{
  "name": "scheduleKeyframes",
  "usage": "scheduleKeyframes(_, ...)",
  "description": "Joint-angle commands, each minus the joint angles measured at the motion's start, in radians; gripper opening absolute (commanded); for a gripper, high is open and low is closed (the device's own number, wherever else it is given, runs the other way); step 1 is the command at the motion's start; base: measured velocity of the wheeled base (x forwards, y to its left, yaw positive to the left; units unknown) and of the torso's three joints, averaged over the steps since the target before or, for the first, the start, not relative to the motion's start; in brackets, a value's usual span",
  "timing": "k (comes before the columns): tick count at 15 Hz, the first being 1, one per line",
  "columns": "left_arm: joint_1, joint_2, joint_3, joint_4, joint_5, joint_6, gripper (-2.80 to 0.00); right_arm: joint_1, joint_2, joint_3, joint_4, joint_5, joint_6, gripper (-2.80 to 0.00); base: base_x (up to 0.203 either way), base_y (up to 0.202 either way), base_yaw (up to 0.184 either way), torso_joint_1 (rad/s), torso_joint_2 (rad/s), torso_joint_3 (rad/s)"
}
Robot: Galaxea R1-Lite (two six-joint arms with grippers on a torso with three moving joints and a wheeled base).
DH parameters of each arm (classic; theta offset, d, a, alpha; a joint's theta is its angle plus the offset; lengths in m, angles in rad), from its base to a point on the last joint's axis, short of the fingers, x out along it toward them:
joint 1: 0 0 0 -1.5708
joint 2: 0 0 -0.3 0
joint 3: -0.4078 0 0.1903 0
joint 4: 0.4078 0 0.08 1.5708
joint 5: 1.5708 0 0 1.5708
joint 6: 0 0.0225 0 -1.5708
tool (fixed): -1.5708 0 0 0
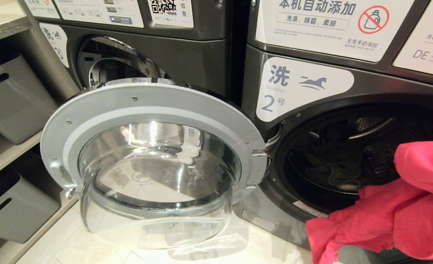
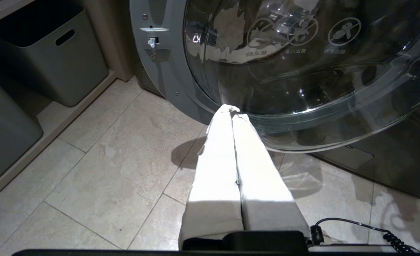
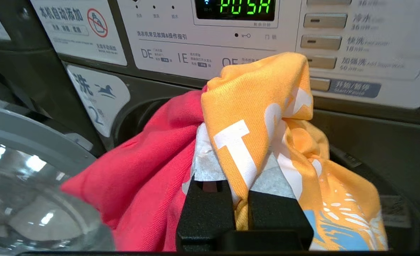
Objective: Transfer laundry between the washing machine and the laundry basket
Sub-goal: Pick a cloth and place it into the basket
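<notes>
Pale stone tiles (image 2: 99, 177) are covering the floor of a laundry room, and two dark grey front-loading washers are standing side by side against the wall. The right-hand washing machine (image 1: 311, 91), marked 2, is standing with its round glass door (image 1: 154, 161) swung wide to the left, dark clothes lying in its drum (image 1: 344, 161). Two garments are hanging just in front of that opening: a red garment (image 3: 142, 167) and an orange printed garment (image 3: 263, 106), bunched together. The right gripper (image 3: 243, 170) is pinching both between its padded fingers, below the control panel (image 3: 266, 35) showing green letters. The left gripper (image 2: 233, 113), fingers pressed together and holding nothing, is hanging low over the tiles near the door's rim. Three grey storage bins (image 1: 11, 95) are sitting on shelves at the left
</notes>
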Motion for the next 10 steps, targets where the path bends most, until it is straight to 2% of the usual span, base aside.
scheduleKeyframes(1, 0.000, -0.001, 0.011, -0.001, 0.000, -0.001, -2.80, -0.001, 0.012, 0.001, 0.002, -0.001, -0.068, -2.80, 0.000, 0.000, 0.000, 0.000, 0.00, 0.000)
scheduleKeyframes(3, 0.001, -0.001, 0.011, -0.001, 0.000, -0.001, -2.80, 0.000, 0.025, -0.003, 0.004, 0.001, -0.108, -2.80, 0.000, 0.000, 0.000, 0.000, 0.00, 0.000)
scheduleKeyframes(8, 0.001, -0.001, 0.011, -0.001, 0.000, -0.001, -2.80, -0.001, 0.027, -0.002, 0.001, 0.001, -0.113, -2.80, 0.000, 0.000, 0.000, 0.000, 0.00, 0.000)
scheduleKeyframes(10, -0.001, -0.001, 0.011, 0.000, 0.000, -0.001, -2.80, -0.001, 0.027, 0.000, 0.000, 0.001, -0.115, -2.80, -0.003, 0.002, -0.091, 0.006, 0.01, -0.001)
